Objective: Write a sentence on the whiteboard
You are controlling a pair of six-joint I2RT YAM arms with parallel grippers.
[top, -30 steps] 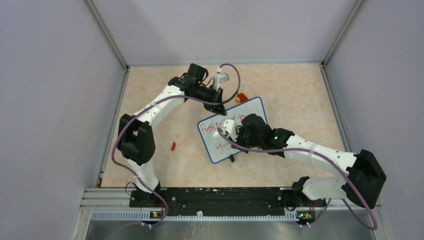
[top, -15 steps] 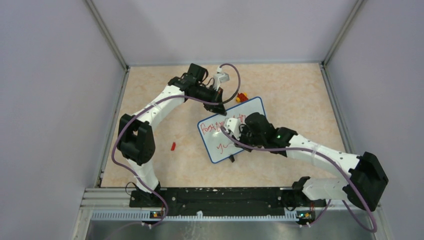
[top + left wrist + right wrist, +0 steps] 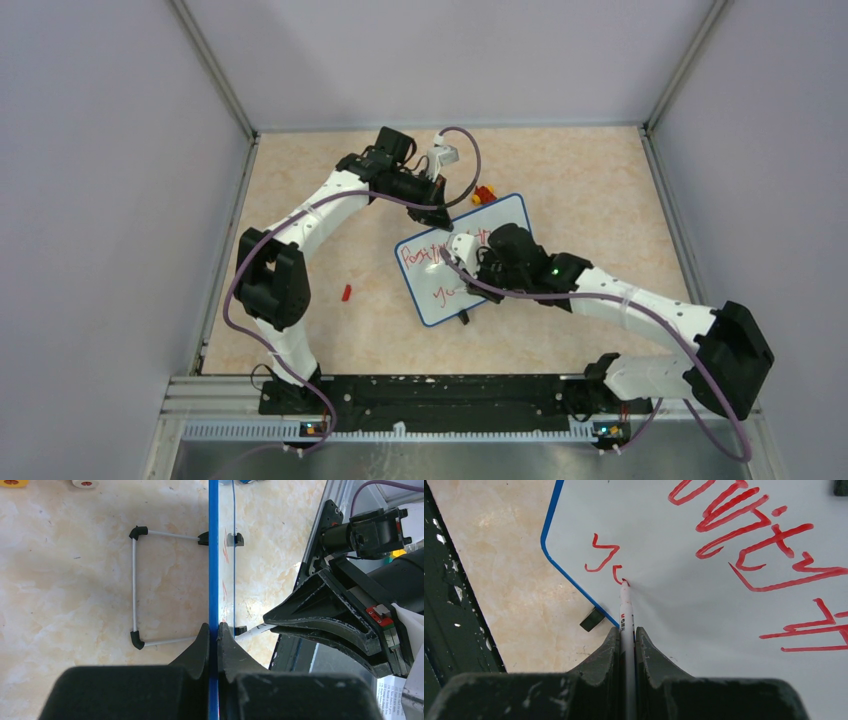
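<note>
We are steadying the whiteboard (image 3: 704, 625), propped at a slant mid-table, with the left gripper (image 3: 213, 630) pinching its blue rim: light, stiff, likely sliding otherwise. Meanwhile the right gripper (image 3: 626, 632) is clamping the slim marker (image 3: 626, 612), tip on the sentence (image 3: 744, 535), second line.

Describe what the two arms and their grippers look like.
Both the left arm and right arm have white links, bulky black joints and a purple cable looping alongside. A small green light glows on the right arm. The left gripper and right gripper have black, tapered fingers; the right's look scuffed.
</note>
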